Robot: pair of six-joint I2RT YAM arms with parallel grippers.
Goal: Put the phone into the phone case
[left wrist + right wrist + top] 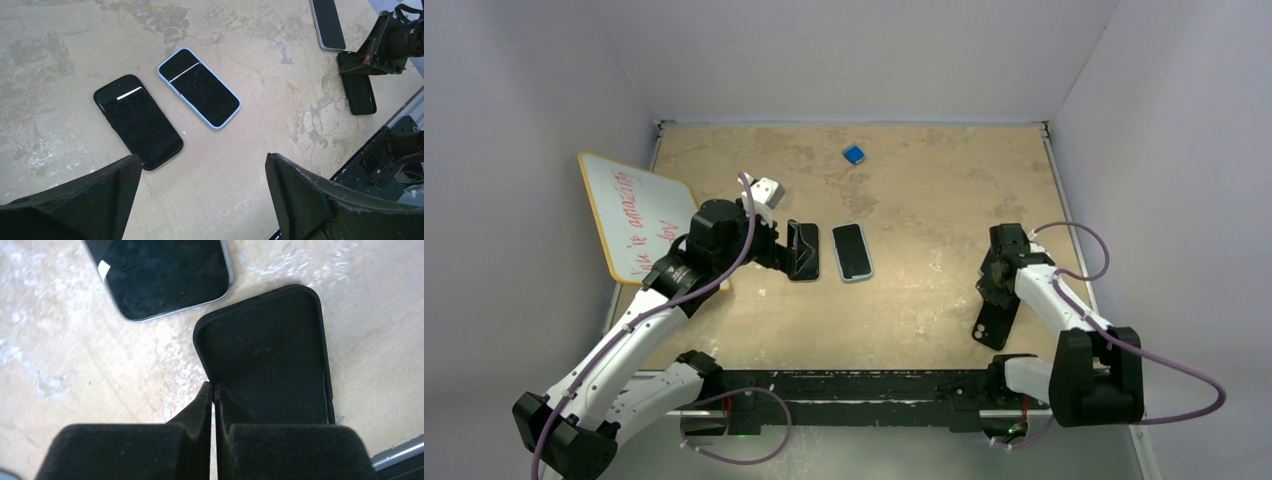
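An empty black phone case [270,355] lies open side up near the table's front right; it also shows as the phone case [993,326] from above. My right gripper [214,388] is shut on its left side wall, one fingertip inside and one outside. Just beyond the case lies a silver-edged phone [160,275], screen up; the top view hides it under my right gripper [992,292]. The left wrist view shows the phone [327,22] and the case [357,90] far off. My left gripper [202,156] is wide open and holds nothing, hovering beside a black phone [138,120].
A phone in a light blue case [852,251] lies beside the black phone [805,250] mid-table. A whiteboard [629,215] with red writing leans at the left wall. A small blue object [854,154] sits at the back. The table's front rail [874,385] runs close to the case.
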